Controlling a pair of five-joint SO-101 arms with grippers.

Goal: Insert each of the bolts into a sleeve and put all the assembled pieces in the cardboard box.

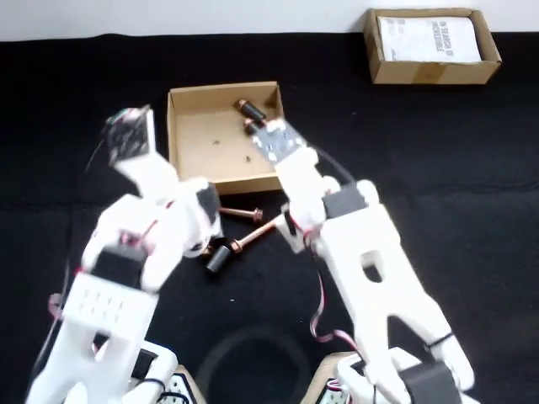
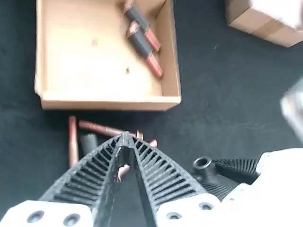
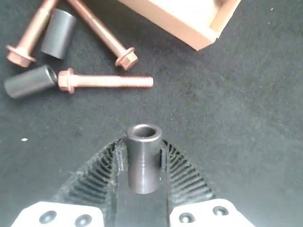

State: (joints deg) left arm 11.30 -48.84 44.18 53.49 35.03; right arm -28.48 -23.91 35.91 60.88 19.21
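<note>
right gripper [image 3: 143,142]: clamped on sleeve [image 3: 144,165] | left gripper [image 2: 125,139]: fingers closed tip to tip | bolts [image 1: 240,213]: table [image 1: 472,210], beside box [image 1: 189,172] front wall | assembled pieces [image 2: 142,42]: two, in box

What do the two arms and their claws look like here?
The left arm and right arm are white plastic with black motor blocks and thin red and black cables. The left claw and right claw are black and ribbed, on white bases with screw holes.

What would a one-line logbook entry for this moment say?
right jaws: shut on sleeve | left jaws: shut, by loose bolts | box: two assembled pieces inside | table: two more sleeves
</note>
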